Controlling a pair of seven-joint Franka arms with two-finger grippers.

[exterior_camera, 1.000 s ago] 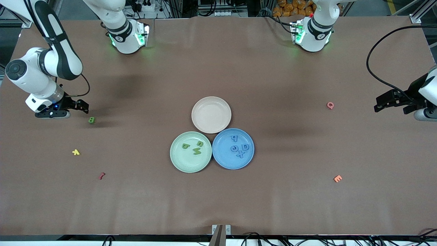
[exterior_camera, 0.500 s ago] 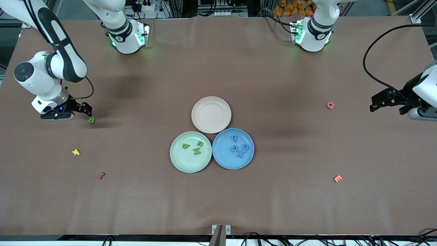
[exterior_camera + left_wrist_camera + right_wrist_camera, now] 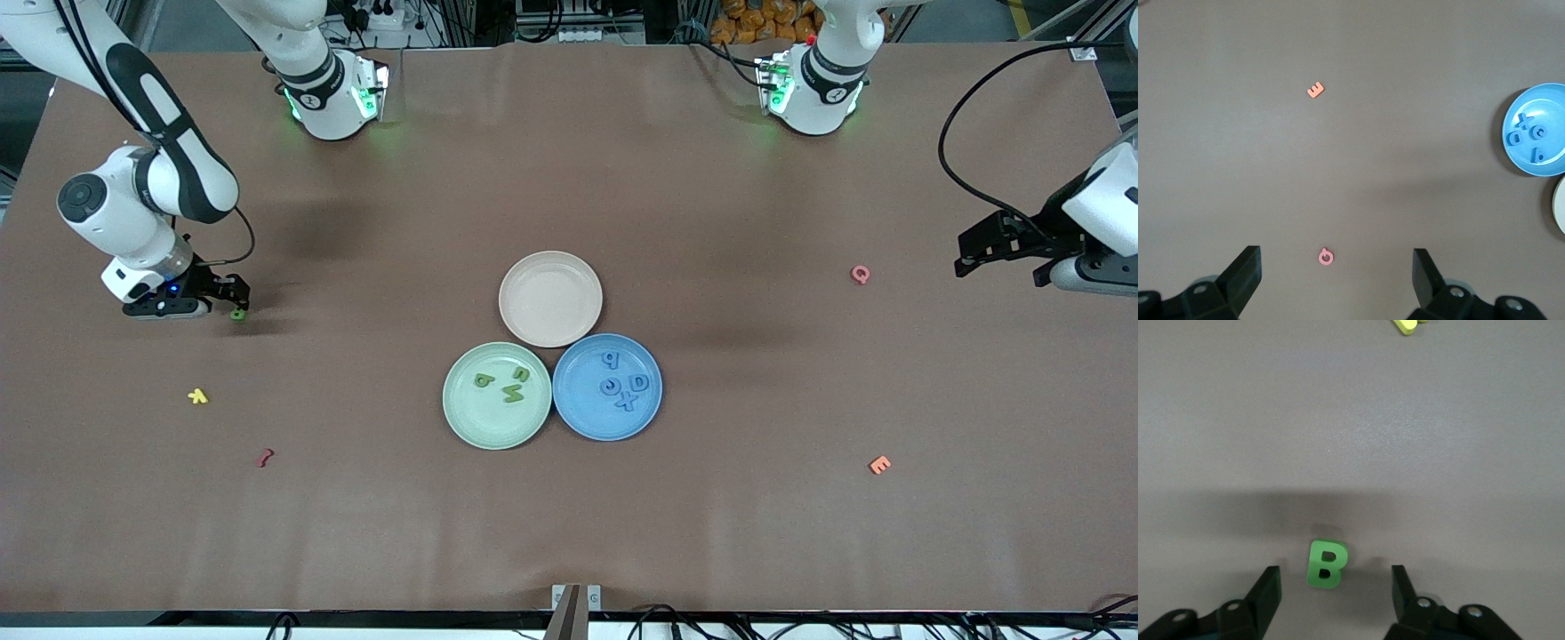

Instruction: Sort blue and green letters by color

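Brown paper covers the whole counter (image 3: 356, 498), which stretches between my two bases. My right end effector (image 3: 1336, 583) is down at the counter toward the right arm's end, its two black fingers (image 3: 1265, 590) standing apart on either side of a green B (image 3: 1326, 564). The B lies flat between the fingers with a gap on each side, so nothing is gripped. From the front camera, only a sliver of that green piece (image 3: 237, 314) shows at the fingertips.

My left end effector (image 3: 1337, 267) hangs over the left arm's end of the counter, waiting with its fingers spread wide and nothing between them. A pink Q (image 3: 860, 274) lies on the counter near it, and an orange E (image 3: 879, 464) lies nearer to the front camera than the Q.

Three plates sit touching one another at the middle of the counter. The green plate (image 3: 462, 418) holds three green letters (image 3: 513, 393). The blue plate (image 3: 587, 418), beside it toward the left arm's end, holds four blue letters (image 3: 638, 382), lying close together. The beige plate (image 3: 520, 311) sits farther from the front camera than the other two.

Toward the right arm's end, a yellow letter (image 3: 197, 396) and a dark red letter (image 3: 264, 458) lie on the counter, both nearer to the front camera than the green B.
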